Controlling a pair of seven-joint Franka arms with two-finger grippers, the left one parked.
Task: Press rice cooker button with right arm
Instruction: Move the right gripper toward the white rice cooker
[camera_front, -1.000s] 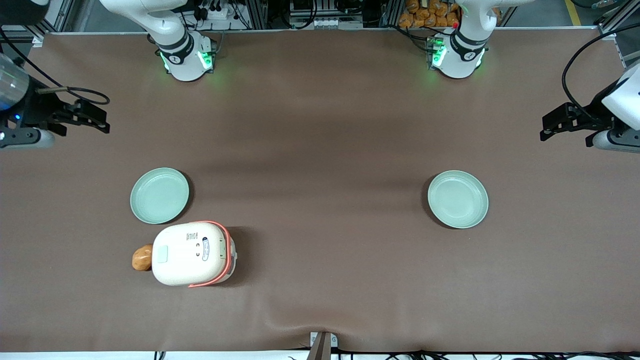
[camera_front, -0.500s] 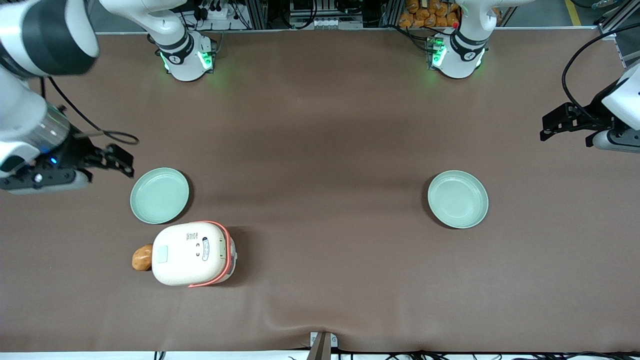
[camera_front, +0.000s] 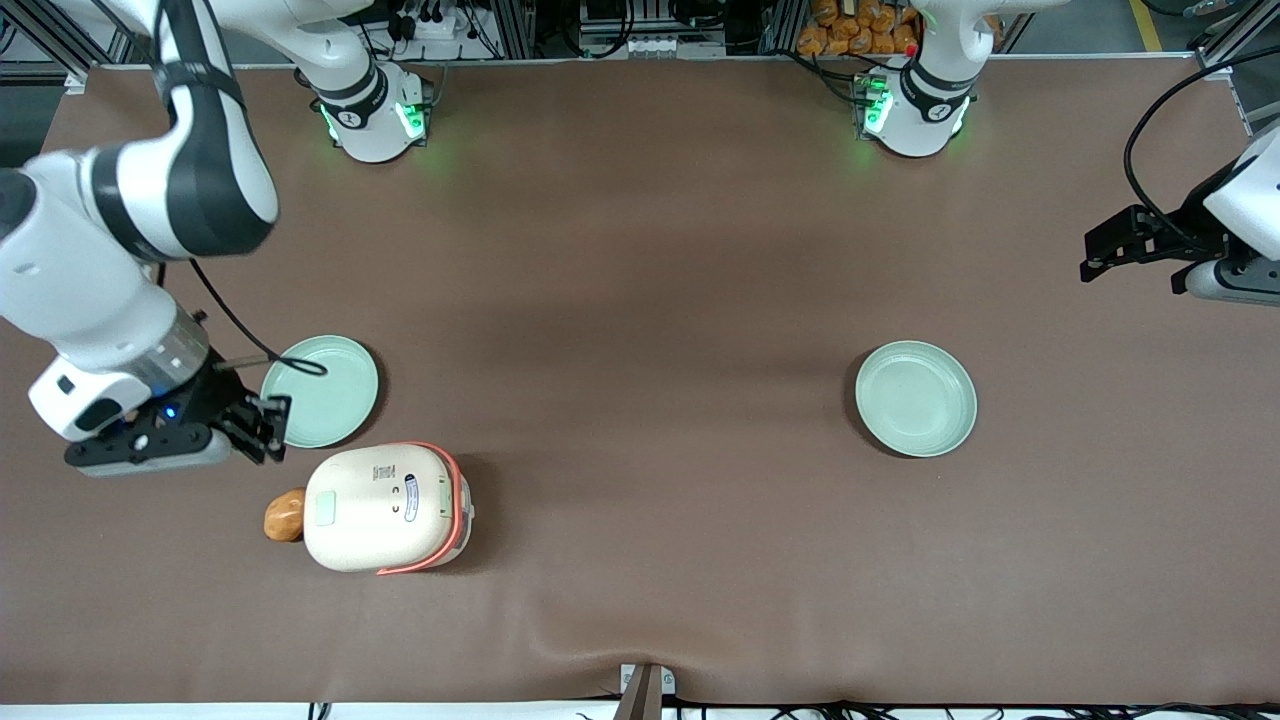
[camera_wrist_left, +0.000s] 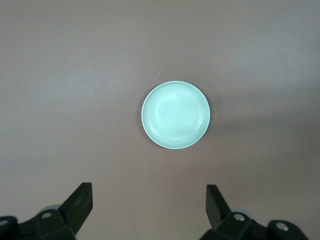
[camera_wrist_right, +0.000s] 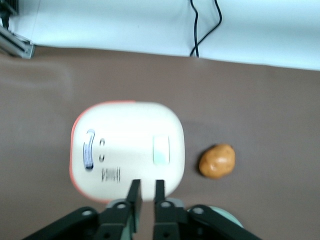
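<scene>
The cream-white rice cooker (camera_front: 385, 507) with its coral-orange band lies on the brown table, toward the working arm's end. Its pale grey-green button (camera_front: 325, 508) sits on the lid, at the end away from the band. The right arm's black gripper (camera_front: 270, 430) hangs a little farther from the front camera than the cooker, over the edge of a mint-green plate (camera_front: 335, 385). In the right wrist view the gripper (camera_wrist_right: 147, 187) has its fingers close together with nothing between them, at the edge of the cooker (camera_wrist_right: 127, 150), short of the button (camera_wrist_right: 161, 150).
A brown potato (camera_front: 284, 514) lies against the cooker's button end; it also shows in the right wrist view (camera_wrist_right: 217, 161). A second mint-green plate (camera_front: 915, 398) lies toward the parked arm's end and shows in the left wrist view (camera_wrist_left: 175, 115).
The right arm has swung in from the table's edge, nearer the front camera. Its gripper now hangs by the near plate and the cooker. The cooker, potato and plates have not moved.
</scene>
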